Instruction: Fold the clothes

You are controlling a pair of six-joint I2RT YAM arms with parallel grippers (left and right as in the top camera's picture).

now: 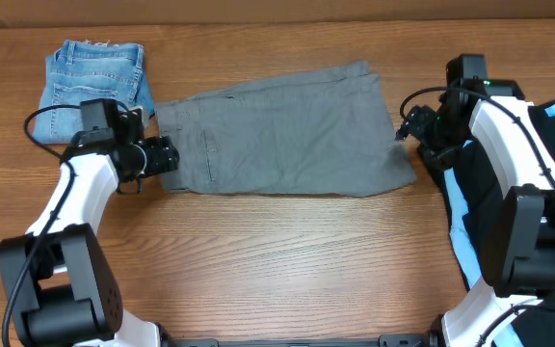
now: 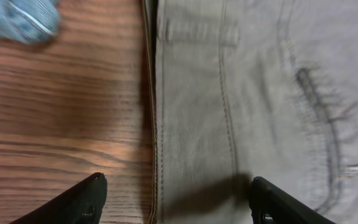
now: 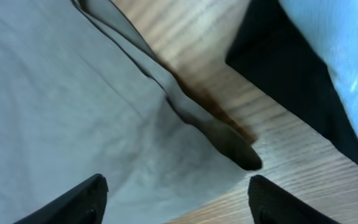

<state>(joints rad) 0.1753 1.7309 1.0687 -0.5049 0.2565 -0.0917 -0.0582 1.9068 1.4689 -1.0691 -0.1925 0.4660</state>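
Observation:
The grey shorts [image 1: 287,130] lie flat across the middle of the table, waistband to the left and leg hems to the right. My left gripper [image 1: 167,154] is open at the waistband edge; in the left wrist view its fingers [image 2: 176,199] straddle the stitched waistband [image 2: 191,124], with the slit back pocket [image 2: 319,112] to the right. My right gripper [image 1: 408,125] is open at the hem end; in the right wrist view its fingers [image 3: 176,199] hover over the grey leg fabric [image 3: 73,106] near its folded corner [image 3: 229,140].
Small blue denim shorts [image 1: 94,82] lie folded at the back left; a corner shows in the left wrist view [image 2: 20,18]. A black garment with light-blue fabric [image 1: 547,183] lies at the right, under my right arm, also in the right wrist view [image 3: 316,56].

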